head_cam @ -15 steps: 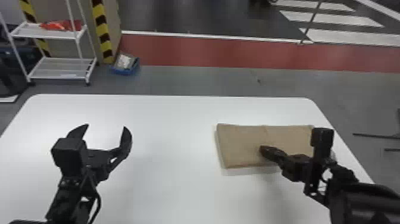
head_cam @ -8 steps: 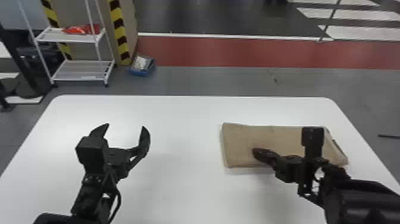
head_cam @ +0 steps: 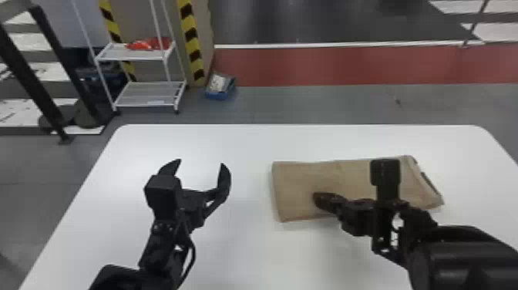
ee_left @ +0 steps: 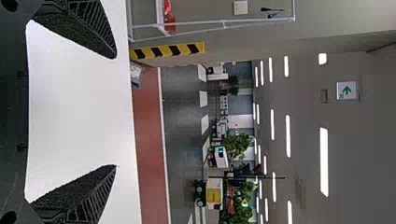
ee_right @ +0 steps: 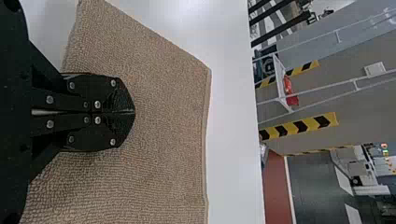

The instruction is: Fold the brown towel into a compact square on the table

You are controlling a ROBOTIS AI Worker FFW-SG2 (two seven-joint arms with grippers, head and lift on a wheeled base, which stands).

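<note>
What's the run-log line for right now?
left tool: open, over table | right tool: shut, at towel | towel: oblong on table, not yet square

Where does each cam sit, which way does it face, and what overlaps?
Head view: on the head, facing forward and down at the white table and brown towel; both arms show, with the left pincer and right pincer.
Left wrist view: on the left wrist, facing out over the table into the room; its own open pincer shows.
Right wrist view: on the right wrist, facing across the towel toward the rack; its own shut pincer shows.
Shared by head and right wrist: towel, table, rack.
</note>
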